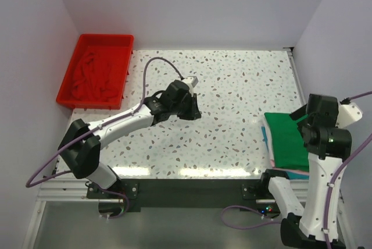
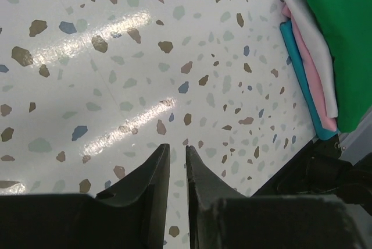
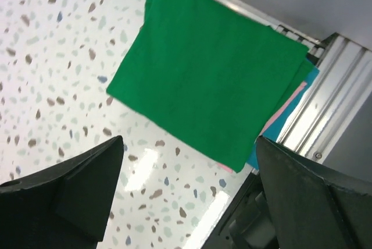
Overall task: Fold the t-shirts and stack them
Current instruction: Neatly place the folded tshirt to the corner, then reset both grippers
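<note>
A folded bright green t-shirt (image 1: 288,138) tops a stack at the table's right edge; it also shows in the right wrist view (image 3: 209,80) and the left wrist view (image 2: 346,34). Under it lie white (image 2: 314,39), pink (image 2: 311,71) and teal (image 2: 299,80) folded shirts. A dark red shirt (image 1: 93,77) lies crumpled in the red tray (image 1: 125,39) at the far left. My left gripper (image 1: 192,109) hovers over the table's middle, its jaws nearly closed and empty (image 2: 177,150). My right gripper (image 3: 189,156) hangs open above the stack's far edge, holding nothing.
The terrazzo tabletop (image 1: 232,86) spreads between tray and stack. White walls enclose the back and sides. A metal rail (image 3: 325,115) runs along the table's right edge beside the stack.
</note>
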`<state>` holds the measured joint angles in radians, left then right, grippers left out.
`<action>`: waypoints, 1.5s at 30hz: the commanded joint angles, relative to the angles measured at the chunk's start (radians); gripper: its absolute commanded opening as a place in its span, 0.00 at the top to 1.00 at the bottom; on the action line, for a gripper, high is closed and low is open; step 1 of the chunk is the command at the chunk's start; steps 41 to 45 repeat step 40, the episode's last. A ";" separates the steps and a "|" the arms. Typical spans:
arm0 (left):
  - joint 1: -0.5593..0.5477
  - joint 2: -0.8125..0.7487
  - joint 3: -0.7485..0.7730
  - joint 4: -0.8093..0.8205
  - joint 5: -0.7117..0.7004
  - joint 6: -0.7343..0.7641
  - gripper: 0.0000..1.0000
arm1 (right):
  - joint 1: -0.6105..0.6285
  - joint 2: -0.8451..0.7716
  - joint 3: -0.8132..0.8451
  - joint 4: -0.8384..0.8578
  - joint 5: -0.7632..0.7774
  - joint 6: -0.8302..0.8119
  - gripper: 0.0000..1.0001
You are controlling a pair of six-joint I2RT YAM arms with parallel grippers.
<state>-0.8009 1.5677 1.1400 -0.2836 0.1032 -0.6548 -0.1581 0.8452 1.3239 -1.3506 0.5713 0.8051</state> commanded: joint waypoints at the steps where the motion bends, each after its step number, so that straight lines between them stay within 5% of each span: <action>1: -0.003 -0.086 -0.017 0.044 -0.022 -0.012 0.78 | -0.006 -0.017 -0.035 0.024 -0.187 -0.128 0.01; 10: -0.001 -0.190 -0.063 -0.006 -0.137 0.003 0.75 | 0.044 0.003 -0.206 0.353 -0.554 -0.221 0.01; 19: 0.072 -0.365 -0.175 -0.068 -0.258 0.001 0.72 | 0.673 0.213 -0.250 0.565 -0.260 -0.095 0.01; 25: 0.152 -0.485 -0.244 -0.121 -0.309 0.011 0.70 | 0.856 0.334 -0.305 0.791 -0.268 -0.109 0.01; 33: 0.154 -0.604 -0.336 -0.135 -0.347 -0.034 0.69 | 0.919 0.322 -0.387 0.921 -0.228 -0.132 0.01; 45: 0.155 -0.624 -0.382 -0.141 -0.353 -0.046 0.69 | 0.921 0.241 -0.371 0.855 -0.156 -0.173 0.01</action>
